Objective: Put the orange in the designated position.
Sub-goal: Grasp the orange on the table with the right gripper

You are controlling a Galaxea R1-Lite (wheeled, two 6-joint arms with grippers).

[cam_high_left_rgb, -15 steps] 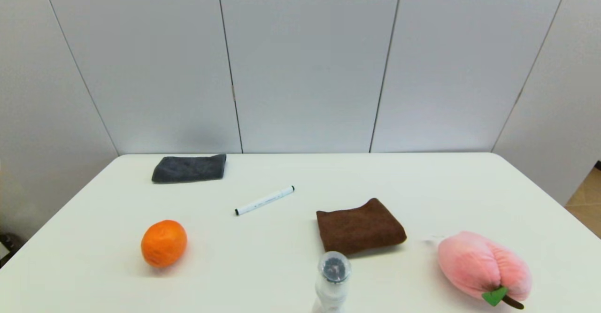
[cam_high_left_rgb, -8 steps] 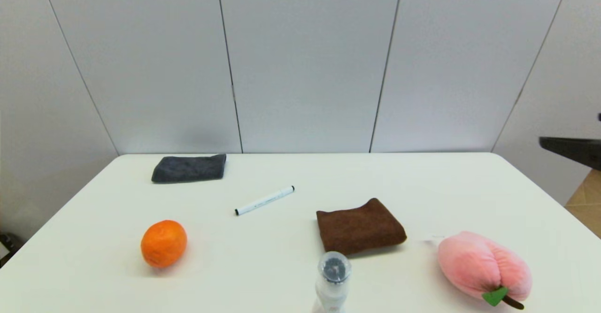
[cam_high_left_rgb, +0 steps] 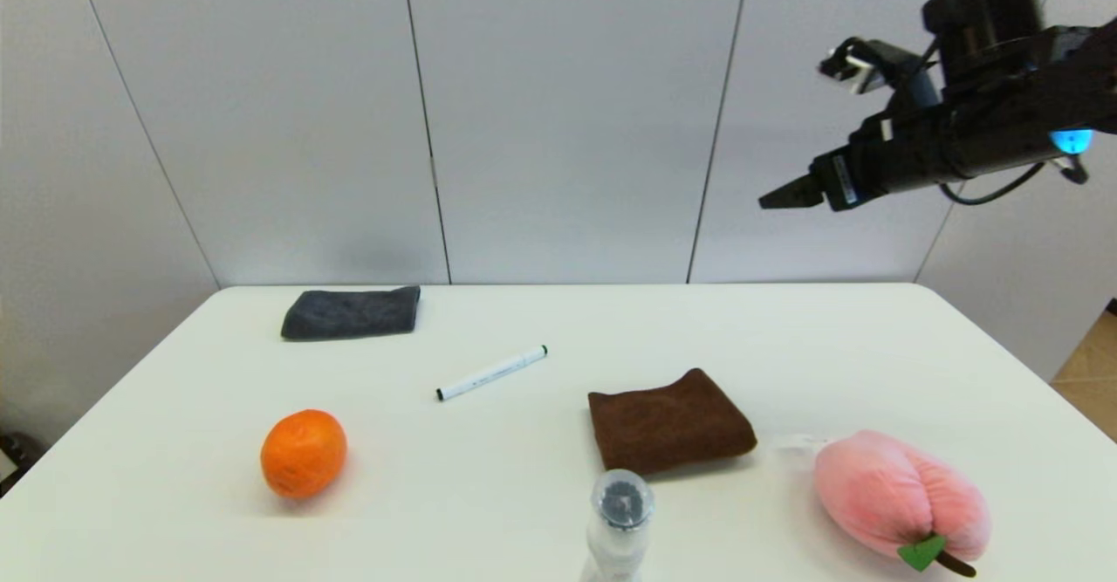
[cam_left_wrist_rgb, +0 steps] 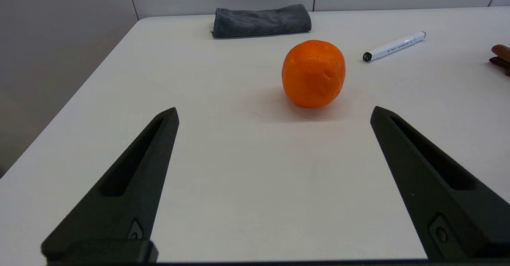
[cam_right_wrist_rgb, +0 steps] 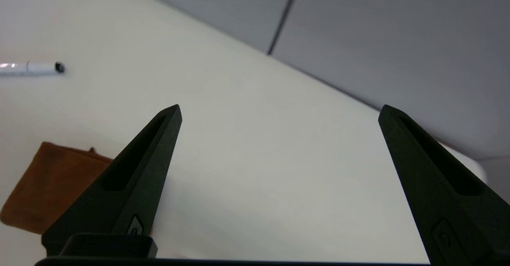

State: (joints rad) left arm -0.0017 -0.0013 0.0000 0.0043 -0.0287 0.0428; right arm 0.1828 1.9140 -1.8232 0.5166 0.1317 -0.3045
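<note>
1. The broad white rectangular table (cam_high_left_rgb: 541,512) carries everything; no outline or marker shows on it, so the designated position cannot be picked out.
2. The black right arm's gripper (cam_high_left_rgb: 779,199) hangs high in the air at about 2 o'clock from the table's middle. In the right wrist view its two fingers stand wide apart, grasping nothing, with bare tabletop between them.
3. The large pink plush peach with a green leaf (cam_high_left_rgb: 899,499) lies at 4 o'clock, near the front edge.
4. The folded brown cloth (cam_high_left_rgb: 668,422) lies just right of centre; the folded grey cloth (cam_high_left_rgb: 351,312) sits at 11 o'clock by the far edge.
5. The round bright-orange fruit, the orange (cam_high_left_rgb: 304,453), rests at 8 o'clock, apart from everything else.
6. The left gripper (cam_left_wrist_rgb: 273,112) is out of the head view; its wrist view shows it low over the table, fingers released and spread, the orange ahead and slightly off-centre between them.
7. The white marker pen with a black cap (cam_high_left_rgb: 491,373) lies at 12 o'clock from centre.
8. Judged step: moving the right gripper leftward over the table. For a grasp, centre the fingers on the fruit and close at its widest girth, gently, since it could roll.
9. A clear-capped white bottle (cam_high_left_rgb: 619,525) is cut off at the front edge.
</note>
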